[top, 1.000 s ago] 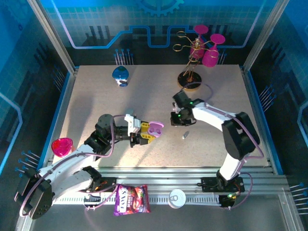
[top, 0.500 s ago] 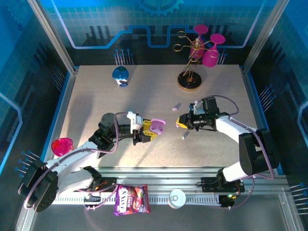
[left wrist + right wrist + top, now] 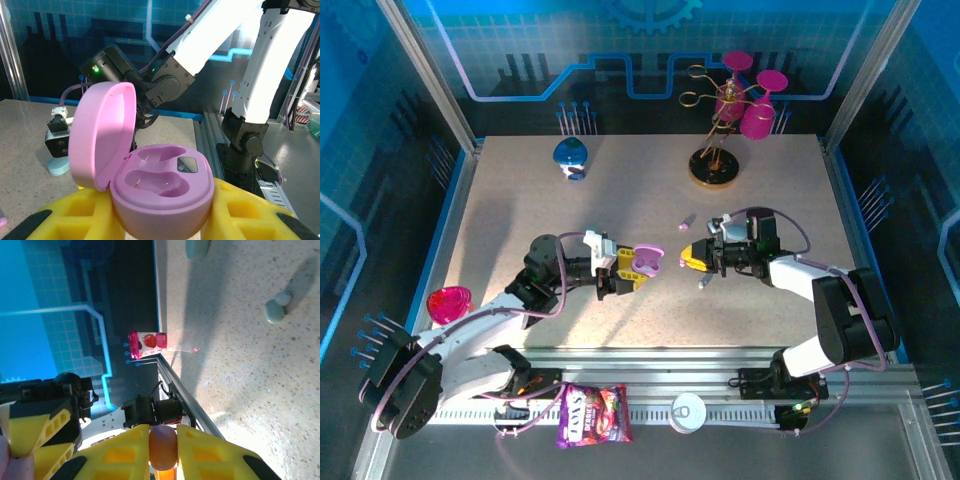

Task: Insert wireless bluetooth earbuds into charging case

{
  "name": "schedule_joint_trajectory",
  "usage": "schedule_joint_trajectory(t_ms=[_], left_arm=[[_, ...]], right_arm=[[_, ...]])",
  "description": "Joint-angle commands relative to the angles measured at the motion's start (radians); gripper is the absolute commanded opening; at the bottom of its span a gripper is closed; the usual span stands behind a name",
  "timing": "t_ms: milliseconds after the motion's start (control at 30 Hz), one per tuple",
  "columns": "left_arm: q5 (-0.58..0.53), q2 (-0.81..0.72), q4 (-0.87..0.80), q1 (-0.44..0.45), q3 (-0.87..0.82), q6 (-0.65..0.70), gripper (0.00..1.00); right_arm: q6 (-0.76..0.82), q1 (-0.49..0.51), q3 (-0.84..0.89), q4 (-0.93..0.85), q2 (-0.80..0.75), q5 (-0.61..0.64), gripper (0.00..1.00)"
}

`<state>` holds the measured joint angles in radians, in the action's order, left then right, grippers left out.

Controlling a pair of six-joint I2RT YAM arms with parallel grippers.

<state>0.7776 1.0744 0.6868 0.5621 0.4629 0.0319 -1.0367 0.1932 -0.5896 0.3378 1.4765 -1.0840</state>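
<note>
- left tool [image 3: 627,272], chunky yellow plastic fingers, is clamped on the charging case [image 3: 165,192], held well above the worktop [image 3: 520,210] near the middle
- the case is a smooth, matte lilac pebble with its rounded lid [image 3: 100,135] hinged up and back. Inside are two scooped wells plus a little dark square window [image 3: 186,164]
- the bottom of the case is cut off in the left wrist view, so I can't see how far the fingers wrap under it
- right tool [image 3: 692,256] has the same yellow fingers, closed down on a tiny rounded bud [image 3: 163,449]. It's close to the case and pointing at it, but they're apart
- that pinched bud looks orange-pink in the warm light, so I honestly can't tell its real tint. Only a smooth, blunt end pokes out and the rest is buried between the pads
- two more earbuds lie loose on the speckled beige worktop: a lilac earbud [image 3: 688,221] behind the right tool and a greyish earbud [image 3: 704,283] just in front of it. Both are small stick shapes, too small for any detail
- in the right wrist view a pale bud [image 3: 275,310] throws a long shadow, and another pale blob [image 3: 197,247] is chopped by the top edge
</note>
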Motion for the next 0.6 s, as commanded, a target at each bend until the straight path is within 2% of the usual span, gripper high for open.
schedule_joint_trajectory(t_ms=[0,167,267,433,500,567], left_arm=[[-0.005,0.005,0.030,0.005,-0.012,0.006,0.28],[-0.005,0.003,0.019,0.005,-0.009,0.011,0.29],[-0.005,0.002,0.019,0.004,-0.009,0.011,0.29],[0.000,-0.001,0.021,0.005,-0.010,0.005,0.29],[-0.001,-0.005,0.021,0.005,-0.011,0.004,0.29],[0.000,-0.006,0.017,0.005,-0.012,0.005,0.29]], right_arm=[[-0.031,-0.001,0.012,0.094,0.008,-0.049,0.15],[-0.206,0.003,0.046,0.235,0.031,-0.020,0.13],[-0.414,0.007,0.091,0.493,0.071,-0.019,0.14],[-0.758,0.015,0.172,0.936,0.199,0.059,0.10],[-0.837,0.024,0.192,1.061,0.249,0.094,0.09],[-0.831,0.030,0.201,1.084,0.272,0.108,0.09]])
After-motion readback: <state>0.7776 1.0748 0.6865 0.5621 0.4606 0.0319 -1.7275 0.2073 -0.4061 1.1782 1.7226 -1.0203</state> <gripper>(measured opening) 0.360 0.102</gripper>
